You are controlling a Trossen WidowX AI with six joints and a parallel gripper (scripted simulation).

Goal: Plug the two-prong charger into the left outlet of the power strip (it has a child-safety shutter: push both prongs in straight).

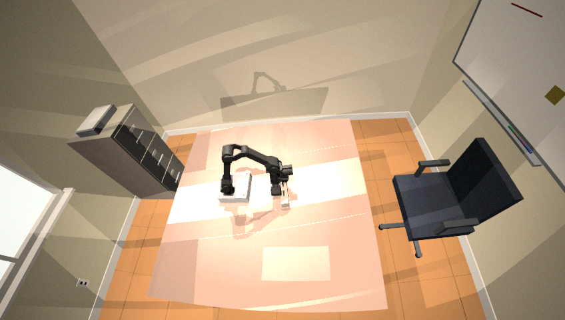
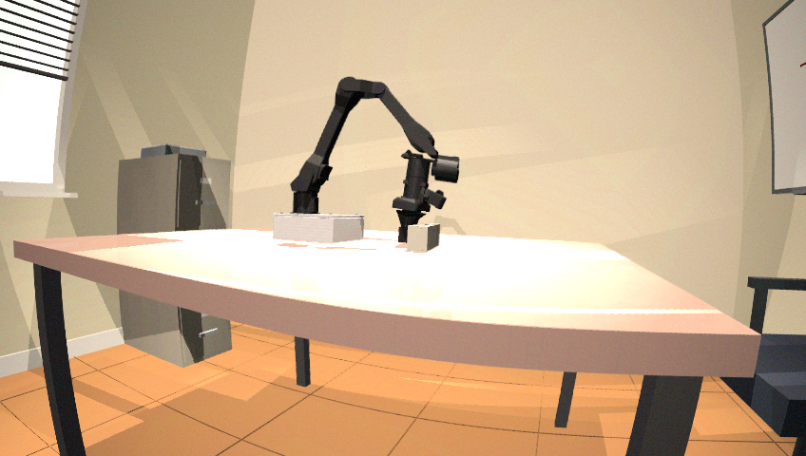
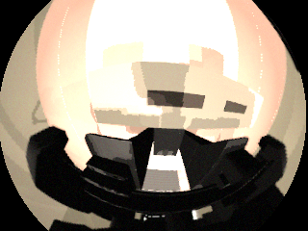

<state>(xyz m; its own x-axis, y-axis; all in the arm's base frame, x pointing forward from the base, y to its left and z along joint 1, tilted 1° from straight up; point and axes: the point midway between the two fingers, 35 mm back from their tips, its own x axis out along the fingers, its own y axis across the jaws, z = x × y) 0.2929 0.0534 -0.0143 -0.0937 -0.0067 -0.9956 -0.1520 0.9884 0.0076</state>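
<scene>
The power strip [image 1: 285,201] [image 2: 418,238] [image 3: 161,77] is a pale beige block on the table, with two dark recessed openings showing in the wrist view. My gripper [image 1: 276,191] [image 2: 403,234] [image 3: 165,128] points down, low over the table beside the strip. It is shut on the charger [image 3: 166,138], which shows as a small dark grey block between the fingertips in the wrist view. The strip's face is in front of the fingers, and a narrow strip of light shows between them in that view. The prongs are hidden, and whether they touch the strip cannot be told.
The arm's white base box [image 1: 244,186] [image 2: 316,227] stands on the table [image 1: 336,257] [image 2: 508,288], left of the strip in the top and exterior views. A pale rectangle [image 1: 295,263] lies on the table nearer the camera in the top view. An office chair [image 1: 422,202] stands right of the table.
</scene>
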